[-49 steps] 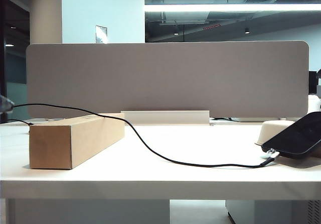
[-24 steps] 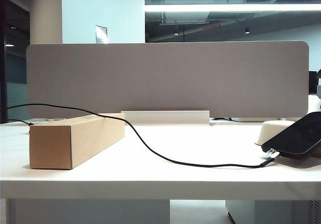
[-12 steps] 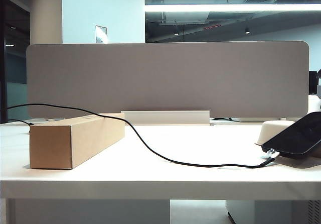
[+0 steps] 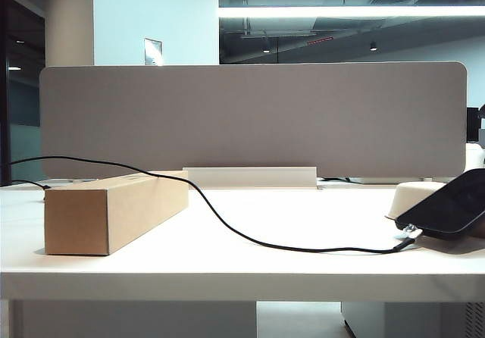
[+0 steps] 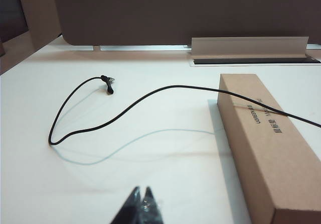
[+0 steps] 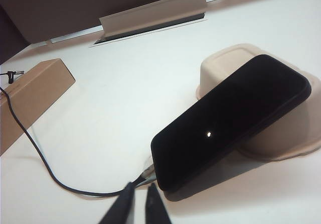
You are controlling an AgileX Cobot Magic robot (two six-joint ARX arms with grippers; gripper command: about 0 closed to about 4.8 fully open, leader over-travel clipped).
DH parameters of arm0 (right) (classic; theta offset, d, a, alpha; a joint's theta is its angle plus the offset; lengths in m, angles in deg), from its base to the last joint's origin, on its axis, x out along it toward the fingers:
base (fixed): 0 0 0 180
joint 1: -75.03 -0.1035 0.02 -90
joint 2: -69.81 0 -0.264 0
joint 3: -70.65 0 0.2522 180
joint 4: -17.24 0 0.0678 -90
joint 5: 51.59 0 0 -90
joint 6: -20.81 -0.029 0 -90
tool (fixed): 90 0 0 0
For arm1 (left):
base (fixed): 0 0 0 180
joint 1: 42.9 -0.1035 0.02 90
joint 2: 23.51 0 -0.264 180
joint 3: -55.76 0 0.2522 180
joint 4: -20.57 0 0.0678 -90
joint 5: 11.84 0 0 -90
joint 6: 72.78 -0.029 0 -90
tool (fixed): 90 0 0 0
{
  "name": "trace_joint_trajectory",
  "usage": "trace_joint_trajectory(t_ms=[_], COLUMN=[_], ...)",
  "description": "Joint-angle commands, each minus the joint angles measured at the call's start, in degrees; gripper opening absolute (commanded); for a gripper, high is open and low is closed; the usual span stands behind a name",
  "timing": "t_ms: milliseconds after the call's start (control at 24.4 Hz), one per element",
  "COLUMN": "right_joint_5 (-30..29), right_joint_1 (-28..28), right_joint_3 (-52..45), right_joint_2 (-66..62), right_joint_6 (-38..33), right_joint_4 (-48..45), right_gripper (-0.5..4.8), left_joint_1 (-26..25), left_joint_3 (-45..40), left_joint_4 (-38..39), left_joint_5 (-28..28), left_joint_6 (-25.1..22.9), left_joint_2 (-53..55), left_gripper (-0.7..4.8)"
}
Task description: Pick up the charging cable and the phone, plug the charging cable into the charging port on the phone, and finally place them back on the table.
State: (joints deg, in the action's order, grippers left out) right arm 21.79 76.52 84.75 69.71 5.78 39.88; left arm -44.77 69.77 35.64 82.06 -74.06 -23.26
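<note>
The fingers of my left gripper [image 5: 142, 200] are pressed together, their dark tips poised above bare white worktop [image 4: 250, 270] with nothing between them. The fingers of my right gripper [image 6: 141, 196] stand slightly apart, a narrow gap showing between the two tips, and they grip nothing; they hang just beside the near corner of the phone [image 6: 230, 118], where the cable's silver plug meets it.

The phone, seen from my right wrist camera, lies tilted, screen up, propped on an upturned beige tray [image 6: 296, 128] at the right side of the worktop, its lower short edge down near the surface. The charging cable [image 4: 250, 238] appears plugged into that edge, though I cannot see the charging port itself. From there the black cord runs across the worktop, rises over the top of the cardboard box [image 4: 114, 209] on the left, and loops on beyond it, its far connector [image 5: 106, 82] resting on the surface. A grey divider panel [image 4: 250, 118] stands behind.
</note>
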Motion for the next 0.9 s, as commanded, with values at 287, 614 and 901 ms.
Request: trace_joint_trajectory(t_ms=[287,614,901], right_joint_5=[0.37,14.43,15.65], right_joint_1=[0.02,-2.60,-2.54], right_joint_3=[-0.33,-0.33,-0.33], right_joint_2=[0.11,0.11,0.11], right_joint_6=[5.35,8.04,9.27], right_joint_4=[-1.05,-8.90,-9.18], right_gripper=[0.52,0.52,0.52], left_joint_1=[0.07,0.07,0.07], left_joint_3=[0.20,0.20,0.20], left_joint_4=[-0.50,-0.50,-0.50], left_joint_5=[0.20,0.17,0.17], left_joint_6=[0.02,0.00,0.00], left_joint_2=[-0.02,-0.02,-0.02], left_gripper=[-0.06,-0.06,-0.06])
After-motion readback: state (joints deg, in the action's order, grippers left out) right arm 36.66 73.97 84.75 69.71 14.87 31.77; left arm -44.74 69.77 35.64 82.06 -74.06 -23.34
